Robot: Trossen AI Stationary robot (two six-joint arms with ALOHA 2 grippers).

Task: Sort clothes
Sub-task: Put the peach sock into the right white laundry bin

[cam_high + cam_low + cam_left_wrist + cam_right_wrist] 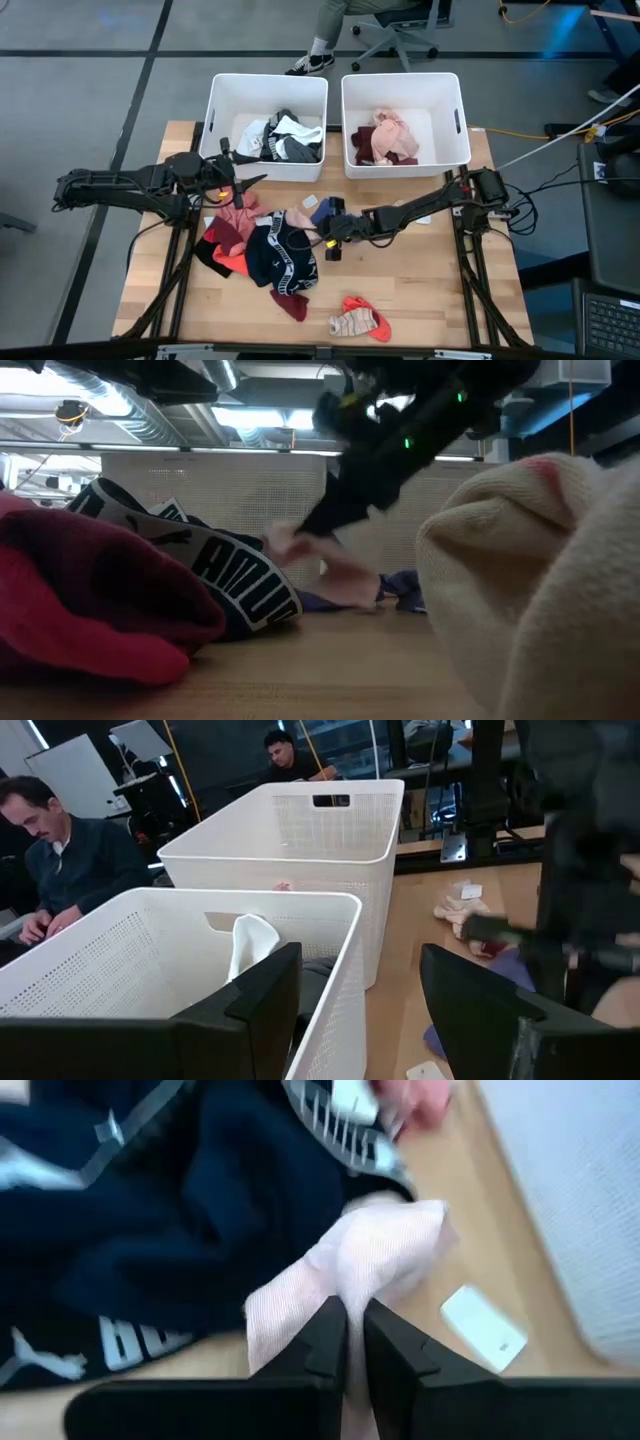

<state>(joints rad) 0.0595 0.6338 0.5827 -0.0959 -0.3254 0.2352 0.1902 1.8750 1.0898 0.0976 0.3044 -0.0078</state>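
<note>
A pile of clothes lies mid-table: pink and red pieces (232,235), a navy garment with a white lettered band (282,255), a maroon piece (290,303) and a blue piece (322,210). A red and beige sock (360,320) lies near the front edge. My right gripper (328,236) is at the pile's right side, shut on a pale pink garment (350,1250). My left gripper (240,187) is open and empty in front of the left bin; its fingers (260,995) show in the left wrist view. My right gripper pinches a bunched part of the pale pink garment (342,1288) between its two fingers. The fingers come slanting down from the table's right side. In the low view the garment (320,560) trails from the fingers down to the table beside the navy garment.
Two white bins stand at the far edge: the left one (222,110) holds white, grey and black clothes, the right one (448,110) pink and maroon ones. A small white tag (483,1328) lies on the wood beside the held garment. People sit beyond the table.
</note>
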